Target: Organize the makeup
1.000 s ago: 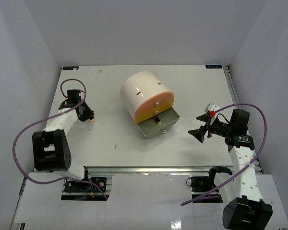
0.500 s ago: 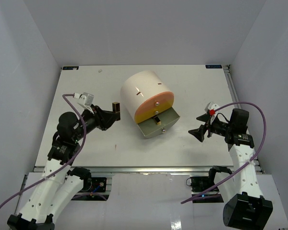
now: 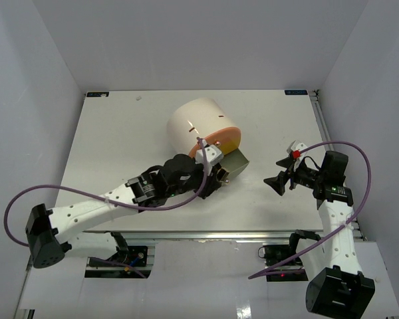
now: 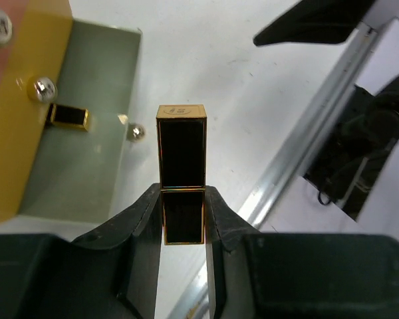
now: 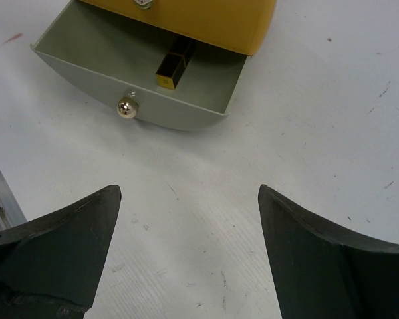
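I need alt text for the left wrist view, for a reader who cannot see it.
The left tool grips a black-and-gold lipstick by one end, just outside the open grey drawer, where a second lipstick lies.

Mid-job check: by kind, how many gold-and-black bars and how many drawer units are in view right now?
Gold-and-black bars: 2, one in the left gripper, the other in the open grey drawer
Cream drawer cylinder: 1
Total: 3
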